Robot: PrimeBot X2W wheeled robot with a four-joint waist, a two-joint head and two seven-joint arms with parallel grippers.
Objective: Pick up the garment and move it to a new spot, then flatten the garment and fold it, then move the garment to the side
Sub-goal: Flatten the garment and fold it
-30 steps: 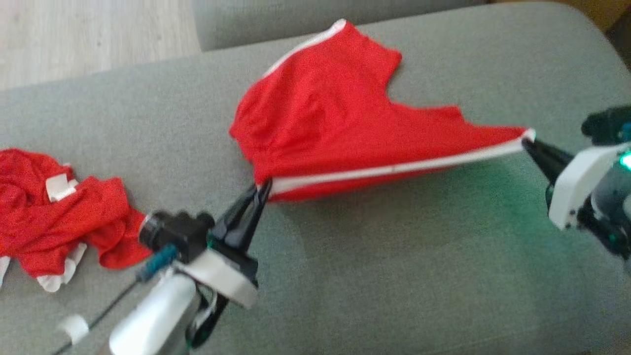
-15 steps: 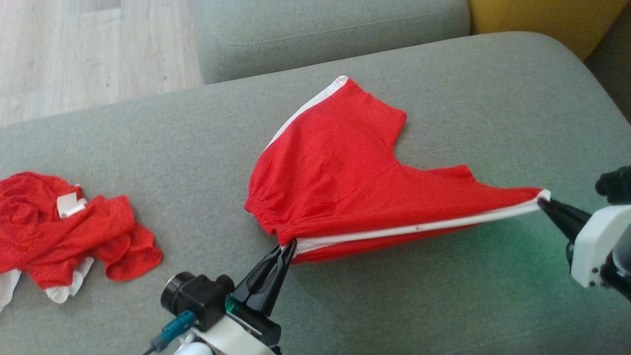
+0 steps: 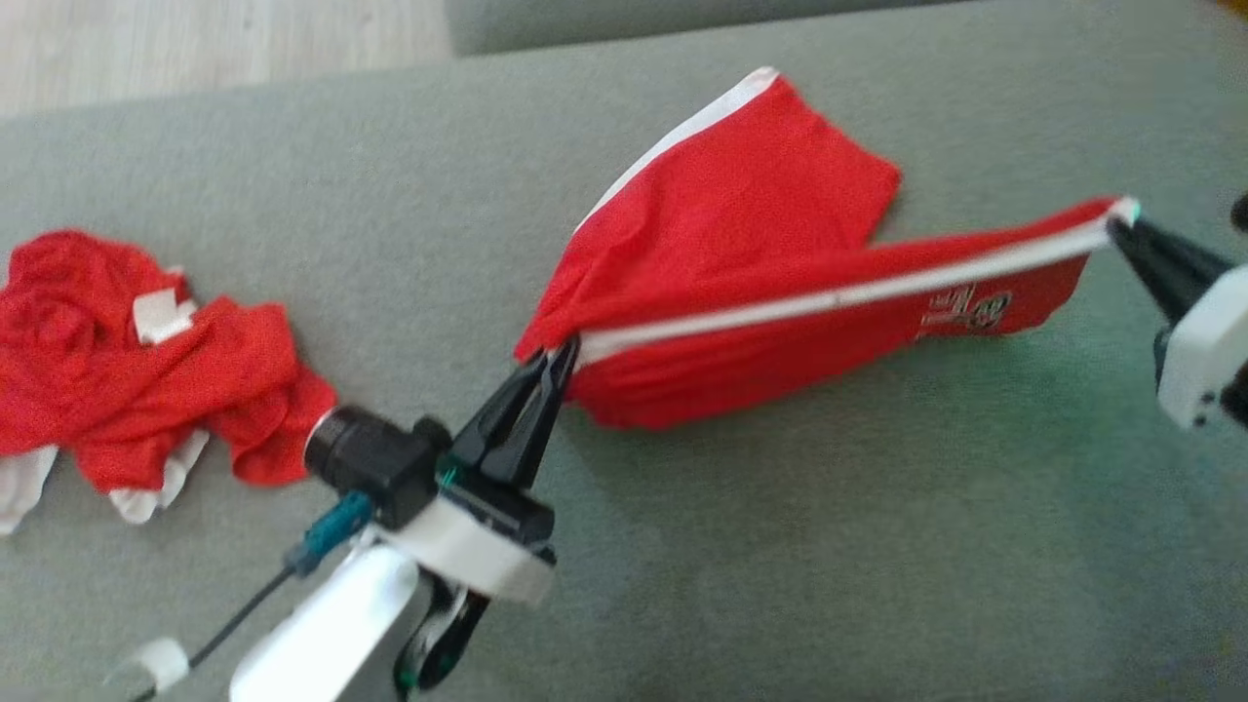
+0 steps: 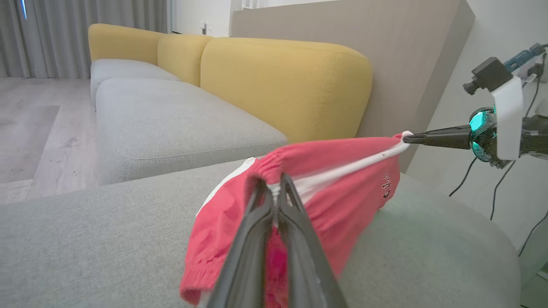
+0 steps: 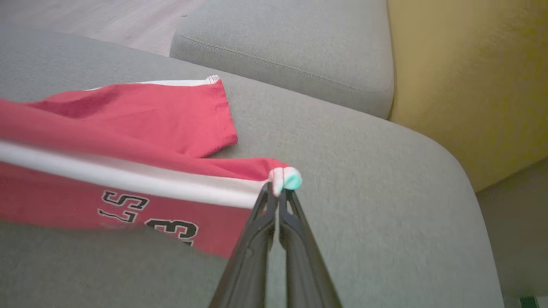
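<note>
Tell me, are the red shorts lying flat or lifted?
Partly lifted: left hand and right hand stretch the red shorts between them; one leg lies on the cushion.

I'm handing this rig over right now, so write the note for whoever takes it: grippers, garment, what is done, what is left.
Left gripper: shut on the waistband end of the red shorts' white side stripe.
Right gripper: shut on the hem end of the same stripe.
Shorts: pulled taut between the two grippers, partly lifted, the far leg lying on the grey cushion. A second red garment lies crumpled on the robot's left.
Done: shorts picked up by both ends.
Left: lay them flat, fold, move them aside.
</note>
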